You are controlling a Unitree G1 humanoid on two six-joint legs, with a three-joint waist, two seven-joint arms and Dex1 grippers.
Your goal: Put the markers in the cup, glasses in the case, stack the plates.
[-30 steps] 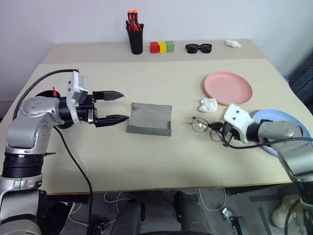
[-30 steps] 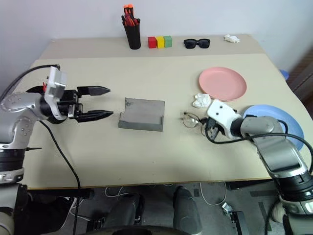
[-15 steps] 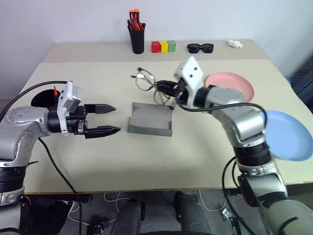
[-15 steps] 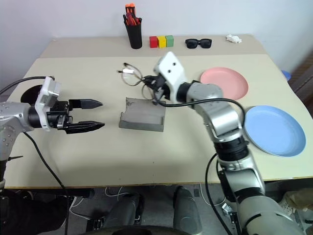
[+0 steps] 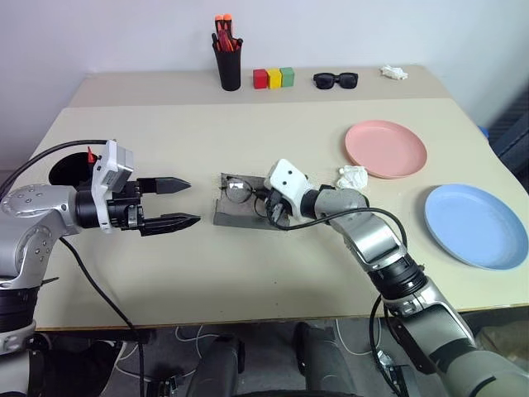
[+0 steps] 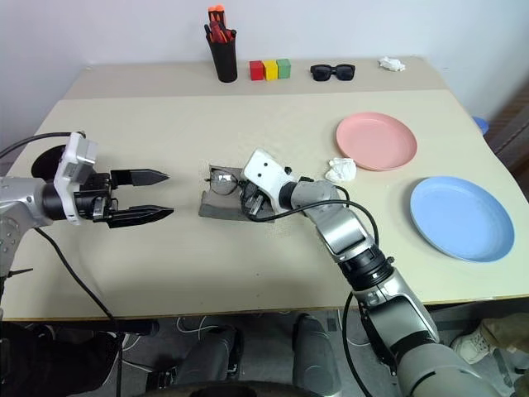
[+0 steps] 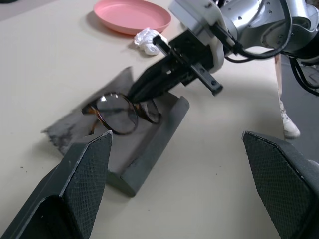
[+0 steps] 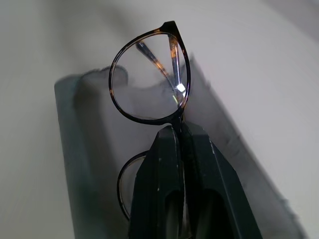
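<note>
The wire-frame glasses [image 8: 149, 74] hang by their bridge from my right gripper [image 5: 258, 201], which is shut on them. They sit low over the open grey case [image 5: 248, 213], lenses toward its left end [image 7: 117, 112]. To the left of the case my left gripper [image 5: 194, 202] stands open, with nothing between its fingers. The black cup [image 5: 64, 169] is partly hidden behind my left arm, and a red marker tip [image 5: 89, 155] shows at its rim. The pink plate [image 5: 385, 149] and the blue plate [image 5: 475, 225] lie apart at the right.
A black pen pot [image 5: 229, 70] with red and orange pens, three coloured blocks [image 5: 274, 78], black sunglasses [image 5: 335, 80] and a white scrap [image 5: 393, 73] line the back. A crumpled white paper [image 5: 353, 176] lies beside the pink plate.
My right gripper carried the glasses from the table near the blue plate, up and left over the case, then down onto it. My left arm drew back slightly.
</note>
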